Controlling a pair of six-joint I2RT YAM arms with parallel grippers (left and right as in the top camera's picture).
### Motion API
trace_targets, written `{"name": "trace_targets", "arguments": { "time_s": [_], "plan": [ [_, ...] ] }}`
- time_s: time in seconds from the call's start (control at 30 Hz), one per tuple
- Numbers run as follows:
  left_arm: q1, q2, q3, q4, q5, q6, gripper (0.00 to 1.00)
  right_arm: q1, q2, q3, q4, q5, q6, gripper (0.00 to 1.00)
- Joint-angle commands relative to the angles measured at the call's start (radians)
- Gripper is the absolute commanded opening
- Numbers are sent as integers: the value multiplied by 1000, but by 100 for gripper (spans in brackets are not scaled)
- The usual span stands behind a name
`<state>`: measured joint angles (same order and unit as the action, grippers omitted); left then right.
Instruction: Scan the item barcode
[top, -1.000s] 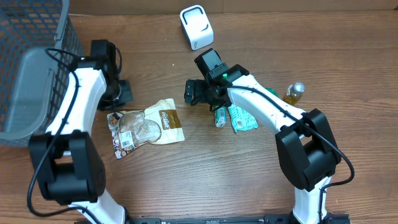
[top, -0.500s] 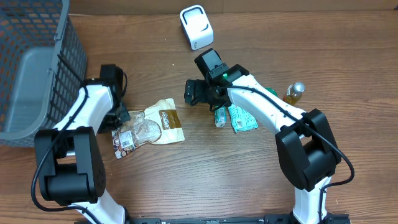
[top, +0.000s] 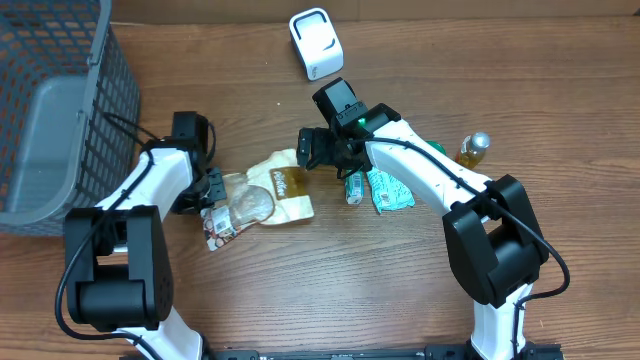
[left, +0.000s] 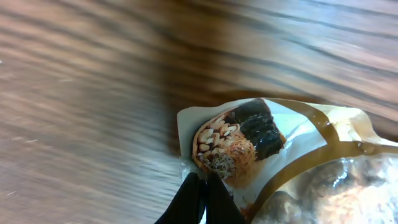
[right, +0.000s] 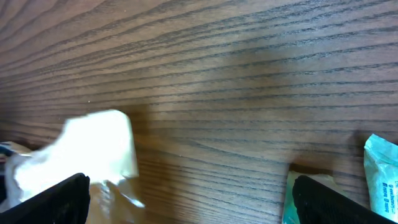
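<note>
The item, a tan and white snack bag (top: 262, 196) with a clear window, lies flat on the wooden table. My left gripper (top: 214, 189) is shut, and its black fingertips touch the bag's left edge (left: 214, 146) without holding it. In the left wrist view the left gripper (left: 205, 186) has its two fingers pressed together. My right gripper (top: 316, 150) hovers open just right of the bag's upper corner. The bag's white corner (right: 93, 152) shows by the right gripper's (right: 199, 205) left finger. A barcode is visible.
A white boxy scanner (top: 316, 43) stands at the back centre. Green packets (top: 385, 188) lie under the right arm and also show as a green packet (right: 380, 180) in the right wrist view. A small bottle (top: 474, 148) stands far right. A grey mesh basket (top: 50, 100) fills the left edge.
My shut left gripper came down to the bag's left edge and pushed it to the right, toward the right gripper. The right arm has not moved.
</note>
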<state>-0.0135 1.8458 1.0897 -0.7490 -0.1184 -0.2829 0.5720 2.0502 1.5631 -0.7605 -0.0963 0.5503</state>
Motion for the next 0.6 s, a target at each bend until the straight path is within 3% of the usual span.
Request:
{"name": "trace_targets", "arguments": {
  "time_s": [0.0, 0.57],
  "plan": [
    [-30, 19, -33, 3, 111, 44, 4, 3, -38, -5, 3, 8, 3, 100],
    [-93, 19, -33, 11, 121, 44, 5, 3, -38, -5, 3, 8, 3, 100]
  ]
}}
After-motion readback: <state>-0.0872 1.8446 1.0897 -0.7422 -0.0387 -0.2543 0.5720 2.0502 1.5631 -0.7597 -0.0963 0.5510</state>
